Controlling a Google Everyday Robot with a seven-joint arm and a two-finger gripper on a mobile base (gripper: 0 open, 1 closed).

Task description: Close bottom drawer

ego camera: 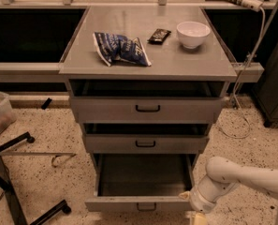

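The bottom drawer (138, 204) is the lowest of three grey drawers and stands pulled far out, with its dark tray (143, 175) in sight and a small dark loop handle (146, 206) on its low front panel. My white arm (237, 177) comes in from the right. The gripper (198, 216) hangs at the picture's bottom edge, just off the right front corner of the bottom drawer's panel, close to it or touching it. Only the end of one finger is cut off by the frame.
The middle drawer (145, 143) and top drawer (147, 108) stand slightly out. On the cabinet top lie a blue bag (121, 48), a dark packet (159, 35) and a white bowl (193, 33). Chair legs (17, 172) and a bin (0, 116) are at left; a cable (244, 111) is at right.
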